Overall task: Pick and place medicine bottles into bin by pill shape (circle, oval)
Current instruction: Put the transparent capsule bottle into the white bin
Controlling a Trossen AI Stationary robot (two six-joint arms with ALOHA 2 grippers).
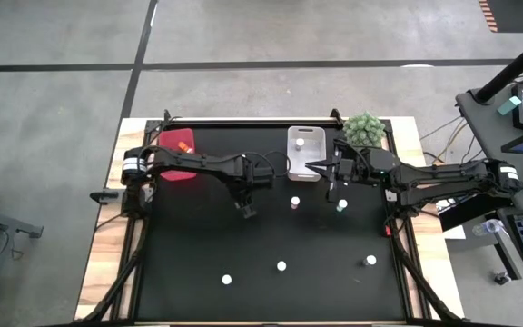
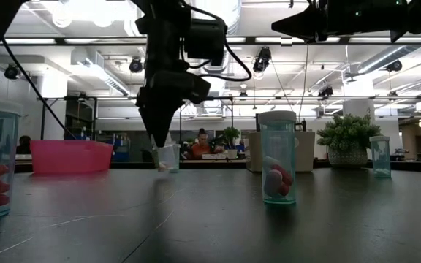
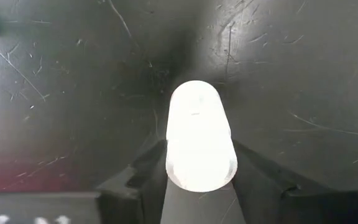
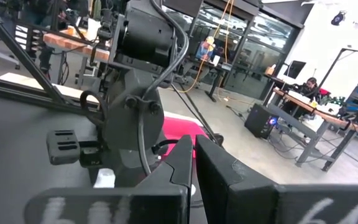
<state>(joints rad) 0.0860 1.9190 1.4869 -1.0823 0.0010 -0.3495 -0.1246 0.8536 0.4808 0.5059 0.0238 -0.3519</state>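
My left gripper [image 1: 246, 211] stands mid-table, pointing down, shut on a small clear medicine bottle with a white cap [image 3: 199, 124]. The low view shows this bottle [image 2: 168, 157] at the fingertips, at or just above the black mat. My right gripper [image 1: 319, 166] is shut and empty, raised at the near edge of the white bin [image 1: 305, 153]. A pink bin [image 1: 178, 153] stands at the far left. Loose bottles stand upright on the mat: one white-capped [image 1: 295, 202], one green [image 1: 341, 207], and three near the front [image 1: 281, 266]. My left gripper pinches the bottle's body [image 3: 169, 163] between its two fingers, one on each side, below the cap. The fingers [image 3: 143, 171] come from above, pointing down along the upright bottle. I cannot tell whether its base touches the mat.
A green spiky plant ball [image 1: 364, 129] sits at the far right corner beside the white bin. Black frame rails run along the table's edges. Open mat lies between the two arms and the front bottles [image 1: 227, 280], [image 1: 370, 261]. People sit in the room beyond the table.
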